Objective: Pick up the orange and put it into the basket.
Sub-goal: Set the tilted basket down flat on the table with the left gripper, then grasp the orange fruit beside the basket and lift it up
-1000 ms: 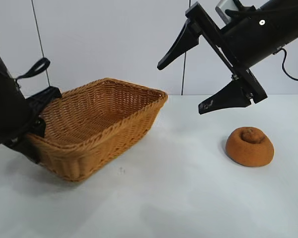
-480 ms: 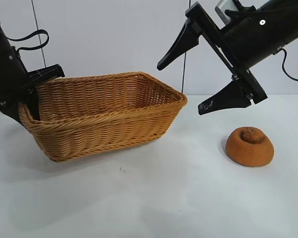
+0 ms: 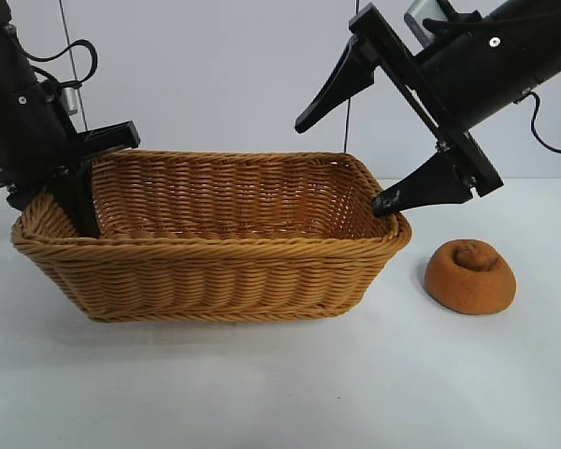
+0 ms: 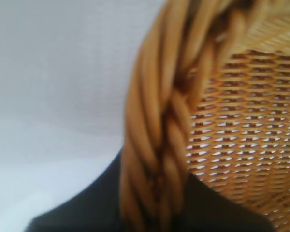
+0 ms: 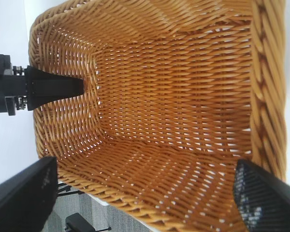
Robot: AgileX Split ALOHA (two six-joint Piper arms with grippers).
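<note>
- Exterior view: the basket (image 3: 210, 245) sits on the white table (image 3: 280, 383), long side toward the camera. The left gripper (image 3: 78, 178) is clamped on the braided rim at the basket's left end, 1 finger running down inside the wall.
- Exterior view: the right gripper (image 3: 351, 150) hangs with its fingers spread wide, above the basket's right end; the lower fingertip looks level with the rim there, though contact cannot be judged. It holds nothing.
- Exterior view: the orange (image 3: 469, 275) lies on the table just beside the basket's right end, apart from it and below the right arm. My judgement: the pick has not begun; grasp, lift and drop into the basket all remain.
- Left wrist view: the rim braid (image 4: 159, 130) fills the picture with the woven wall beyond and dark finger material at its foot. It confirms the grip on the rim, which the exterior view shows only from afar; neither the orange nor the other arm appears.
- Right wrist view: looking down into the basket (image 5: 261, 87), only bare weave shows inside, which the exterior view cannot settle. The 2 fingertips (image 5: 261, 198) stand far apart at the picture's edges, the left gripper (image 5: 55, 88) reaches in at the far wall, and the orange is out of sight.
</note>
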